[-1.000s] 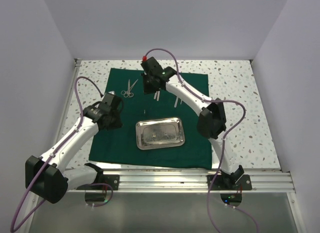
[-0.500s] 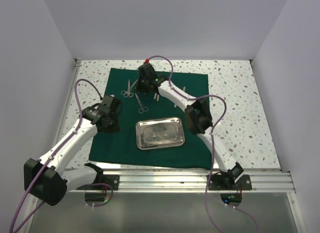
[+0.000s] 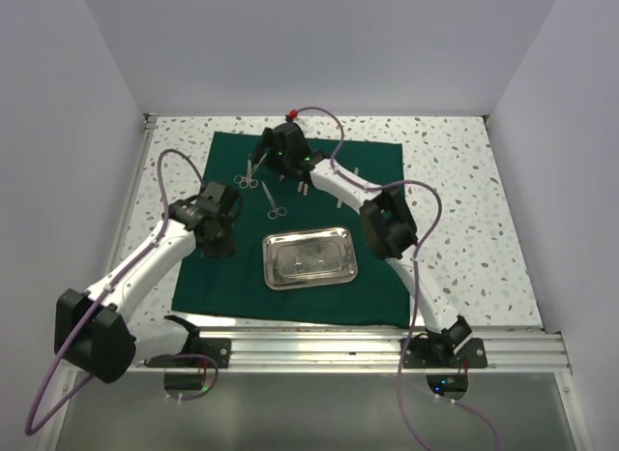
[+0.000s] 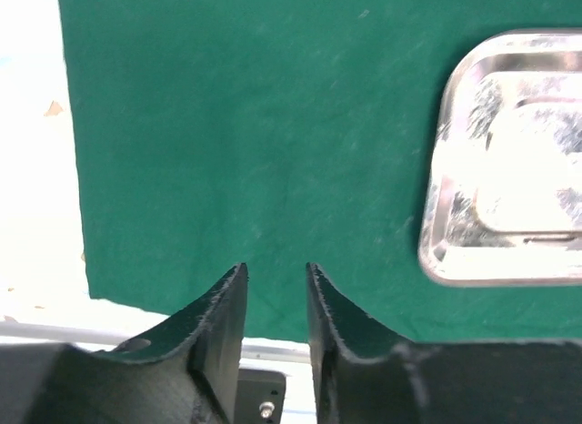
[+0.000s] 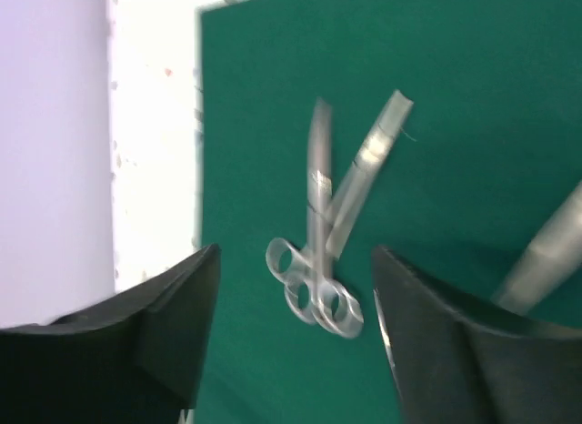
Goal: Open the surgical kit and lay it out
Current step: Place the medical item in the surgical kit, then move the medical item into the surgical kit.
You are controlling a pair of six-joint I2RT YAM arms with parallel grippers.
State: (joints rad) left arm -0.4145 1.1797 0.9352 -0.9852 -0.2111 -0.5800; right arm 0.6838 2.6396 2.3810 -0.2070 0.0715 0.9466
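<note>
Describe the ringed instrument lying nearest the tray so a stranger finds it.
On the dark green cloth, find the steel tray. Just beyond its far left corner lies a slim ringed instrument, blades shut; the two farther left lie one across the other.

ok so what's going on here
Two robot arms are laying out a surgical kit. The dark green cloth wrap lies spread flat on the speckled table, with the shiny rectangular steel tray near its front edge. The right pincer hangs open above two overlapping pairs of silver scissors at the cloth's far left; another small pair lies nearer the tray. The left pincer hovers over bare cloth, slightly open, holding nothing.
</note>
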